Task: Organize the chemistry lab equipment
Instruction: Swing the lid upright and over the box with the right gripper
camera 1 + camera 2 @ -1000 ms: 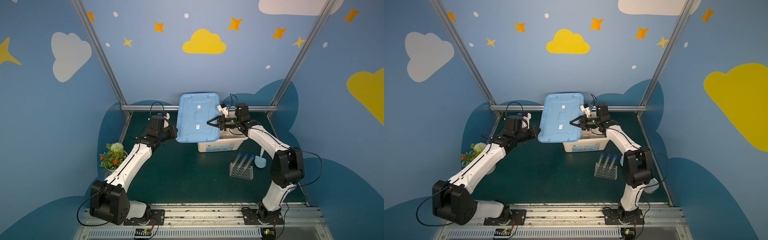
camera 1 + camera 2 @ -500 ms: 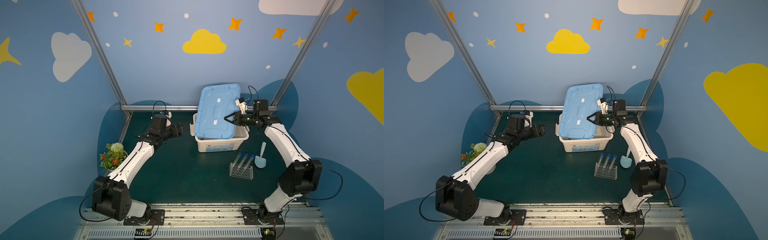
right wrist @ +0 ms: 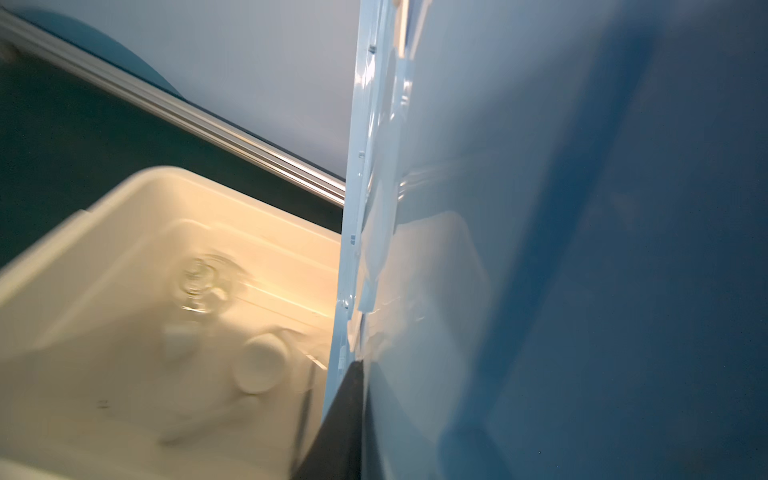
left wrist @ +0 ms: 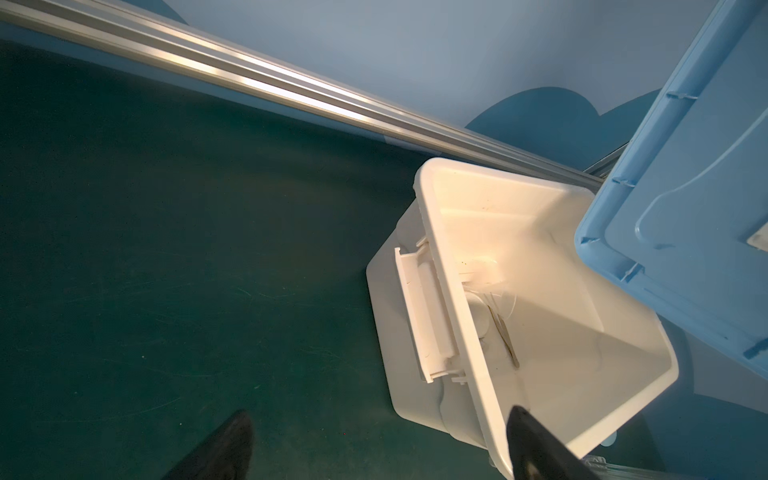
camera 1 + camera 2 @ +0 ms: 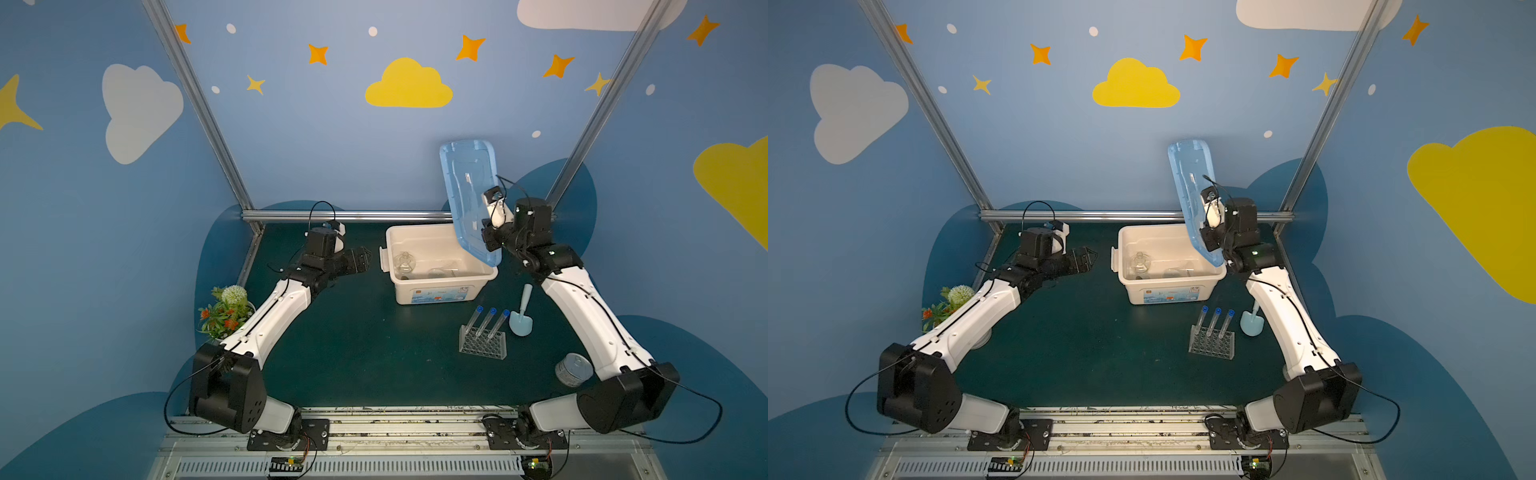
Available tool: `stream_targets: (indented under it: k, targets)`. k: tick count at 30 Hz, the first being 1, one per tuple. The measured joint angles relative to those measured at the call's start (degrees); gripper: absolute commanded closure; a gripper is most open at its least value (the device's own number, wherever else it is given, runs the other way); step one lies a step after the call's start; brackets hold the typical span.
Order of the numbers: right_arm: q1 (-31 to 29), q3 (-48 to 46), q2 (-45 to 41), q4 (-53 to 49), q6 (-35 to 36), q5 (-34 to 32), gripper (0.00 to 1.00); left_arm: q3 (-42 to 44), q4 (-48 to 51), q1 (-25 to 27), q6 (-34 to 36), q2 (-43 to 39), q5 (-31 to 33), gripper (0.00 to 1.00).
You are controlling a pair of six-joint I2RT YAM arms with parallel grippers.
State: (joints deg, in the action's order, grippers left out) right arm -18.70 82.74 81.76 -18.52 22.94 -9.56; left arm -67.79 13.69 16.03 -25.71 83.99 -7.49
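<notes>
My right gripper (image 5: 488,241) (image 5: 1206,239) is shut on the blue lid (image 5: 467,187) (image 3: 540,249), which it holds almost upright over the right edge of the open white bin (image 5: 405,291) (image 4: 457,291). Only one dark finger (image 3: 340,424) shows against the lid. Inside the bin lie a glass flask (image 5: 404,262) (image 3: 203,278), a white cup (image 3: 259,363) and thin tweezers (image 4: 505,336). My left gripper (image 5: 365,259) (image 4: 380,419) hangs open and empty just left of the bin. Three blue-capped test tubes (image 5: 486,322) stand in the clear rack (image 5: 482,343) in front of the bin.
A pale blue scoop (image 5: 521,320) lies right of the rack. A round metal tin (image 5: 573,369) sits by the right arm's base. A potted flower plant (image 5: 224,309) stands at the left edge. A metal rail (image 5: 345,215) runs behind the bin.
The left gripper let go of the lid and opened. The right gripper swung the lid from flat over the bin to upright at the bin's right side.
</notes>
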Motion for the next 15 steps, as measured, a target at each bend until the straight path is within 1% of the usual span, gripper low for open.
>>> stream_targets:
  k: [2,3,6,11,15]
  targets:
    - [-2.08,-4.28,0.02,6.05,7.06,-5.11,1.0,0.0,-0.55,0.0,-0.04,0.87,-0.74,0.05]
    - [-3.28,-7.39,0.07,10.86,11.19,-8.0,1.0,0.0,-0.79,0.0,-0.11,1.38,-1.27,0.05]
    - [-6.6,-13.14,0.76,20.81,21.16,-13.27,1.0,-0.02,-1.2,0.0,-0.26,2.71,-2.75,0.05]
    - [-11.15,-13.42,1.55,27.76,30.84,-17.86,1.0,-0.02,-1.38,0.02,-0.37,3.56,-4.02,0.05]
    - [-13.97,-13.42,1.55,34.64,36.7,-19.1,0.99,-0.02,-2.1,0.04,-0.48,3.56,-4.59,0.04]
